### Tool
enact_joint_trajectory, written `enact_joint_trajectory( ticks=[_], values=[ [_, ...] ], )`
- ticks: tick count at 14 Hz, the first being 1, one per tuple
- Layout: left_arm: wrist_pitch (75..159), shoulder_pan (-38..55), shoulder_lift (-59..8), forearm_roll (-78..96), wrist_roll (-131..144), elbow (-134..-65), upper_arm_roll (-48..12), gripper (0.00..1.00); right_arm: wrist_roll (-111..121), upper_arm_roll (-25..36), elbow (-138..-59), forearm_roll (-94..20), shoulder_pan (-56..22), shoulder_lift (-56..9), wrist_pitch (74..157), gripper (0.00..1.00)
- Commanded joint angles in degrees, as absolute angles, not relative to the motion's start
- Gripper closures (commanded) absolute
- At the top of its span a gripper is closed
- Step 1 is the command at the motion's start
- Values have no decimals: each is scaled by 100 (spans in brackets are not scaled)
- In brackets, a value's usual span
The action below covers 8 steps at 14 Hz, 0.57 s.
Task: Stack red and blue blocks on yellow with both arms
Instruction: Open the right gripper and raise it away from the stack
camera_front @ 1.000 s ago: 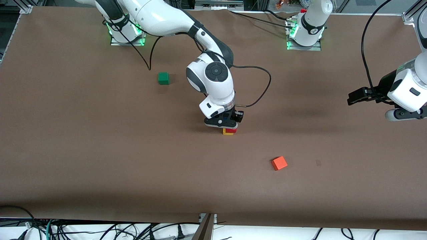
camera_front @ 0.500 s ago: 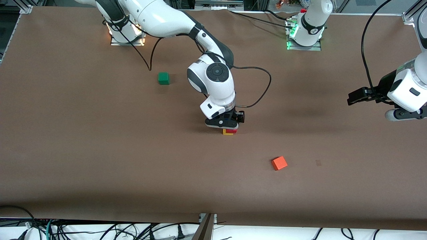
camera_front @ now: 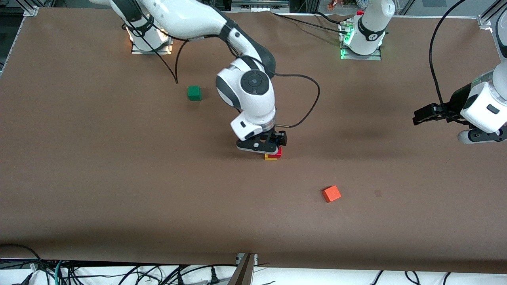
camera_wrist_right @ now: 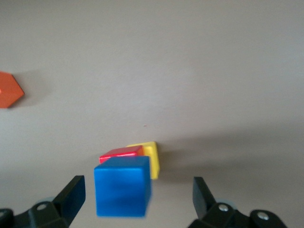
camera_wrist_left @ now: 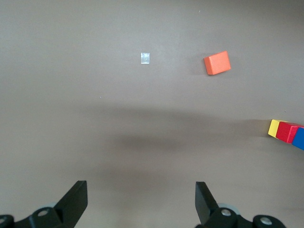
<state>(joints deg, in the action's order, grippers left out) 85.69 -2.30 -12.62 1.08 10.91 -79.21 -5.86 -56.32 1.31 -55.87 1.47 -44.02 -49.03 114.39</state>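
1. Blue block (camera_wrist_right: 122,186) is sitting atop the red block (camera_wrist_right: 121,153), which is resting on the yellow block (camera_wrist_right: 151,156), the three forming a stack near the middle of the front view's frame.
2. Judging by that, the last placement appears to be finishing: both blocks are on yellow, and only the rest of the retreat is left.
3. The retreat is calling for a straight lift, so neither finger clips the blue block, which is looking slightly offset on the red.
4. The right gripper (camera_wrist_right: 137,183) is hovering low over the stack, fingers spread wide, with a gap showing on either side of the blue block.
5. The right arm is reaching down from the frame's upper edge, its wrist pointing at the table.
6. The left gripper (camera_front: 420,116) is waiting wide open and holding nothing, over bare table at the left arm's end.
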Motion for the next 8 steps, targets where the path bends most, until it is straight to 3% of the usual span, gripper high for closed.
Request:
enact_joint_trajectory(
  ticks=[1, 6, 8],
  values=[
    [8534, -229, -1204, 123, 967, -7954, -563, 0, -5503, 70, -5791, 176, -4053, -4081, 10559, 0],
    [8543, -229, -1204, 18, 897, -7954, -563, 0, -3810, 70, -5949, -578, -2991, -3122, 8906, 0],
    [8543, -194, -1204, -122, 853, -7945, -589, 0, -2790, 288, -6535, -755, -2620, -2570, 8667, 0]
  ],
)
